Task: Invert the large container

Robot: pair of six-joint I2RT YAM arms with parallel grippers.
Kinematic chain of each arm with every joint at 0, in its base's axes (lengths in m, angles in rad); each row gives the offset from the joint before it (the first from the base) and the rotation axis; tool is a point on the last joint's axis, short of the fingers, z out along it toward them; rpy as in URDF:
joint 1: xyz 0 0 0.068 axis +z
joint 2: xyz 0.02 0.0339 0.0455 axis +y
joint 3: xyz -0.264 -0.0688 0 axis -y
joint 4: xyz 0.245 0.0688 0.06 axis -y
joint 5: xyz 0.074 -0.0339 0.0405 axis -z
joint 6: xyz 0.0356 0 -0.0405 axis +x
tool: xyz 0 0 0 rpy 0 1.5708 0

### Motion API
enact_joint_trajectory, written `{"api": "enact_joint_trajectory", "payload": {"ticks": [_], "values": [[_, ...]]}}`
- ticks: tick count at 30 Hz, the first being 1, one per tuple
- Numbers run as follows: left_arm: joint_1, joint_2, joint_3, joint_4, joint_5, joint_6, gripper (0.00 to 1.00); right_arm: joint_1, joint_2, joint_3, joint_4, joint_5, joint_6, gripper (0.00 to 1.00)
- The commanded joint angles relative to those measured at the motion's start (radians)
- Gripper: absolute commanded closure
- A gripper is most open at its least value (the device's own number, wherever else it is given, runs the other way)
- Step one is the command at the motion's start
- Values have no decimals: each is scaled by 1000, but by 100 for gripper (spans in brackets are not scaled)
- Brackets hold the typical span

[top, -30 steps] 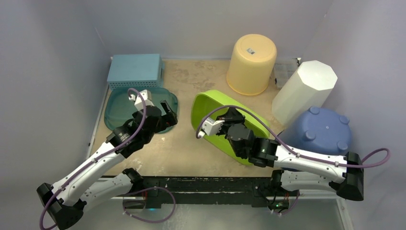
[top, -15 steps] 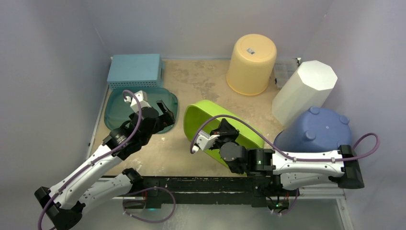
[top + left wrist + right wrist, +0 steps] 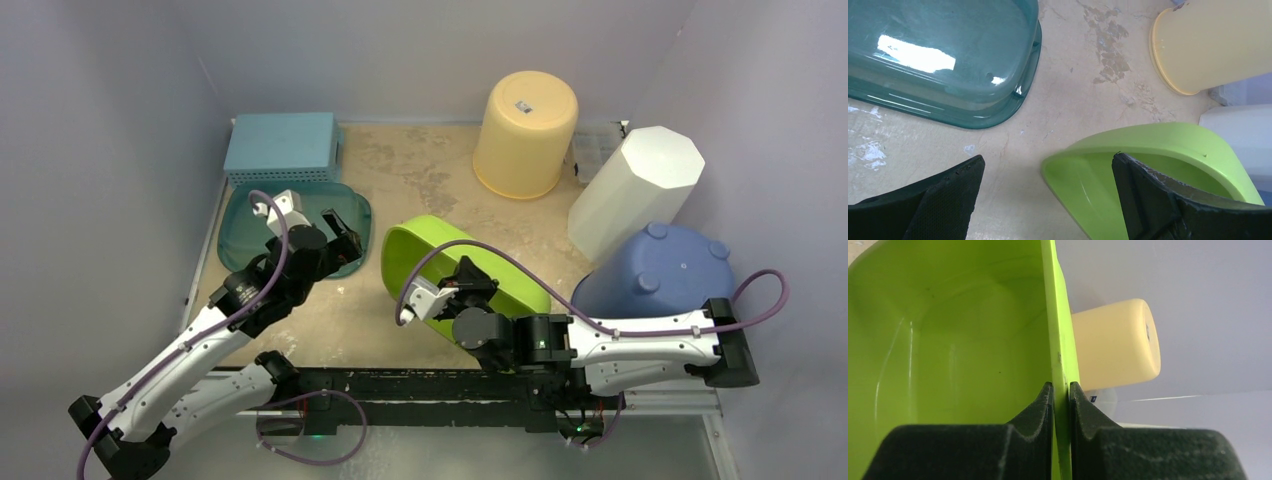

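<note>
The large container is a lime-green oblong tub (image 3: 425, 250), tipped up on its side near the middle of the table, its hollow facing the near left. My right gripper (image 3: 462, 278) is shut on its rim: in the right wrist view the thin green wall (image 3: 948, 340) is pinched between both pads, right gripper (image 3: 1061, 388). My left gripper (image 3: 343, 232) hovers open to the tub's left, over the edge of a teal tub. In the left wrist view the green tub (image 3: 1158, 145) lies just ahead, with nothing between the wide jaws of the left gripper (image 3: 1048, 159).
An upside-down teal tub (image 3: 250, 225) lies at the left, with a light-blue box (image 3: 282, 143) behind it. A yellow bucket (image 3: 525, 125), a white octagonal bin (image 3: 635, 190) and a blue tub (image 3: 660, 270) stand upside down along the back and right.
The right arm has pulled the green tub toward the near left and tipped it steeper. The left gripper has barely moved, staying open.
</note>
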Motion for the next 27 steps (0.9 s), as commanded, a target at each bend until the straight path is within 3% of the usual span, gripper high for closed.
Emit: {"api": "enact_joint_trajectory", "payload": {"ticks": [1,4,7,15,22,27], "values": [[1,-11,11,-4,-30,-4,1,48,68,-35,-166,-103,200,100],[1,-5,17,-8,-33,-2,2,57,72,-55,-136,-65,140,100],[1,-4,32,-14,-52,1,2,35,8,-144,134,-57,-150,100],[2,-14,44,-62,-93,-7,1,-247,-31,-181,604,-156,-590,100],[1,-1,49,-68,-83,5,1,-487,50,-131,812,-308,-824,100],[1,-21,51,-75,-91,17,2,-538,61,-76,844,-372,-922,100]]}}
